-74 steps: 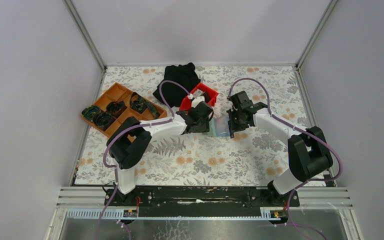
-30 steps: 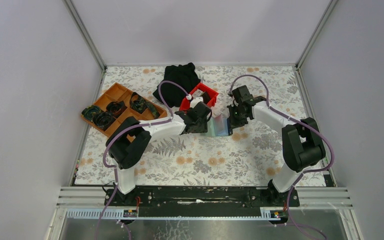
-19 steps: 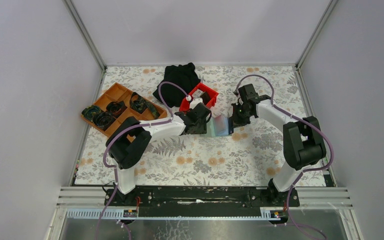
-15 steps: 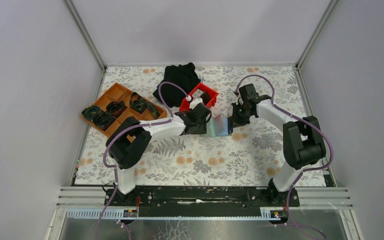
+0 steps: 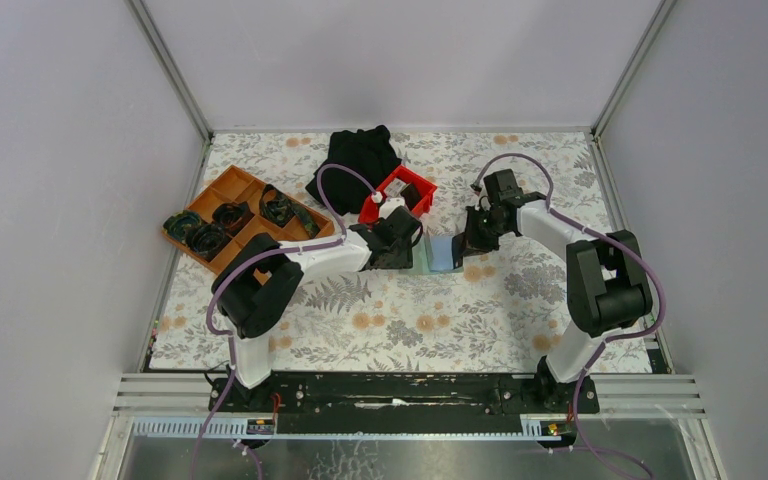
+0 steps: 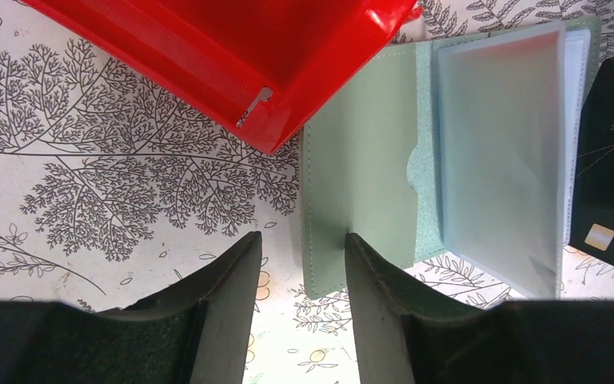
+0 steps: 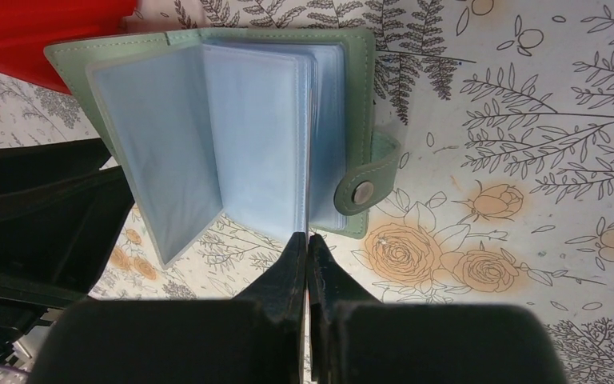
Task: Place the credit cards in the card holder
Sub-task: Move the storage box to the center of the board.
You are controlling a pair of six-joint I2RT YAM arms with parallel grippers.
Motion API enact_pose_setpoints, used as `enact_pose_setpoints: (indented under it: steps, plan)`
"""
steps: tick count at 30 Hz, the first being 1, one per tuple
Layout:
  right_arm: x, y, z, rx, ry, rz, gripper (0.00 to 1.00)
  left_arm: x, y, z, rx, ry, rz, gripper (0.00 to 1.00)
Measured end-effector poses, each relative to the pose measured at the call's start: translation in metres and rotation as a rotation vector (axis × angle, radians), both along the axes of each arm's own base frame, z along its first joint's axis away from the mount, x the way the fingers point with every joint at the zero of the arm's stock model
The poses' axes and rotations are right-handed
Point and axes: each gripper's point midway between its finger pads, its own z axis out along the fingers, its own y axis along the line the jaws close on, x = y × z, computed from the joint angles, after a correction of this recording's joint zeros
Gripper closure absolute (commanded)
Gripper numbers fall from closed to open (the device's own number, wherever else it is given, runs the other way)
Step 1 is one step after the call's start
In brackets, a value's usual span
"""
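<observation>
The grey-green card holder [image 5: 440,253] lies open on the floral table between my two grippers. Its left cover [image 6: 360,184] is flat and its clear sleeves [image 7: 248,136] stand fanned up; the snap tab [image 7: 361,192] hangs at the right. My left gripper [image 6: 302,240] is open, one finger on the left cover's near corner and the other on the table. My right gripper [image 7: 308,236] is shut on a dark credit card [image 6: 612,160] with a gold chip. The card stands on edge against the right side of the sleeves.
The red plastic bin [image 5: 400,195] sits just behind the holder and touches its left cover's far corner [image 6: 232,56]. An orange compartment tray [image 5: 240,215] with dark items is at the left. A black cloth [image 5: 360,158] lies at the back.
My right wrist has swung back and to the right and turned. The holder's sleeves look narrower from above and stand more upright. The left arm has stayed put.
</observation>
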Motion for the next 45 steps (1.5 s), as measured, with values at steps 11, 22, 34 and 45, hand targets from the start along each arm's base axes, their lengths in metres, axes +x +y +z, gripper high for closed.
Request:
enact_pose_setpoints:
  steps: [11, 22, 34, 45]
  plan:
    - [0.002, 0.008, 0.006, 0.065, 0.005, -0.006, 1.00, 0.000, 0.000, 0.000, 0.001, 0.001, 0.000, 0.52]
    - [0.003, 0.020, 0.014, 0.138, 0.009, -0.002, 1.00, -0.001, 0.000, -0.001, 0.000, 0.002, -0.001, 0.55]
    - [0.006, 0.030, 0.021, 0.200, -0.001, 0.003, 1.00, -0.002, -0.001, -0.003, 0.001, 0.010, -0.006, 0.56]
    - [0.004, 0.040, 0.024, 0.198, -0.002, 0.031, 1.00, -0.002, -0.001, -0.003, 0.000, 0.010, -0.006, 0.57]
